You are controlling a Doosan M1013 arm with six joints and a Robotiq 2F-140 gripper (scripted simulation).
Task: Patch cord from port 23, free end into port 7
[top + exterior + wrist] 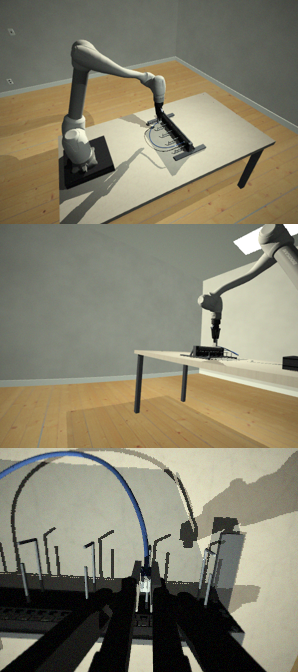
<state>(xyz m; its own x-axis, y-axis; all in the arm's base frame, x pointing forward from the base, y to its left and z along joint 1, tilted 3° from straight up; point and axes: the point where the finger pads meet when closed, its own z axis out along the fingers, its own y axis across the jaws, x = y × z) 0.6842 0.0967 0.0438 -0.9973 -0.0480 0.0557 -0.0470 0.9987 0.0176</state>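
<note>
Blue patch cord (131,508) arcs glossy across the upper wrist frame, its pale clear plug (145,584) pinched in our black two-finger gripper (144,598) at centre, right against the matte black rack (177,130) near its right end. We judge a straight, latch-up push to full depth best, easing so the loose rack doesn't slide.

rack: on the table (223,129), right of the arm base (104,149)
cord (159,145): arcs on table before rack (177,130)
gripper (157,121): above rack's far end
</note>
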